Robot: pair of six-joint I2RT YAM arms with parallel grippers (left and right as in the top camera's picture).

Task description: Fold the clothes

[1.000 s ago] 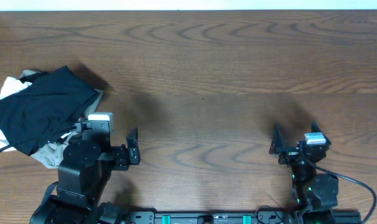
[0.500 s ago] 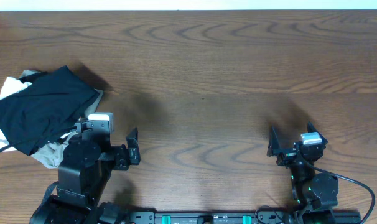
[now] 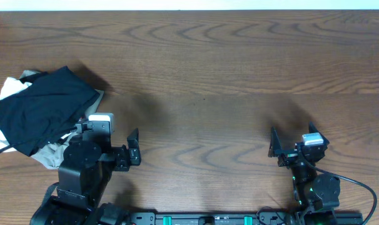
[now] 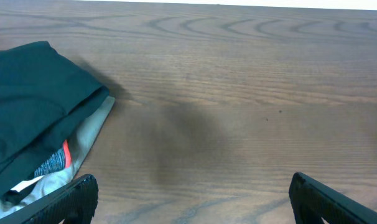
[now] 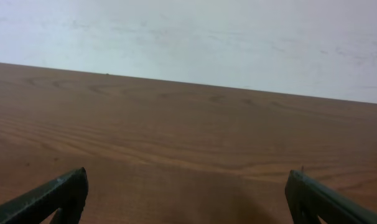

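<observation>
Black leggings (image 3: 42, 112) lie bundled far left on pale garments (image 3: 50, 156), seemingly folded already. Left claw (image 4: 190, 194) and right claw (image 5: 187, 198) gape wide, empty, near edge. Next: probably only tidying.

A white garment (image 3: 9, 84) and an olive-grey garment (image 3: 49, 156) (both crumpled) lie on the wooden table (image 3: 227, 69).

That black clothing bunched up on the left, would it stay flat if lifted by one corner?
Probably not. The black leggings lie in soft rumpled folds, so they would likely droop and unfold. They look thin, so probably light. They rest on paler garments, which might drag along.
</observation>
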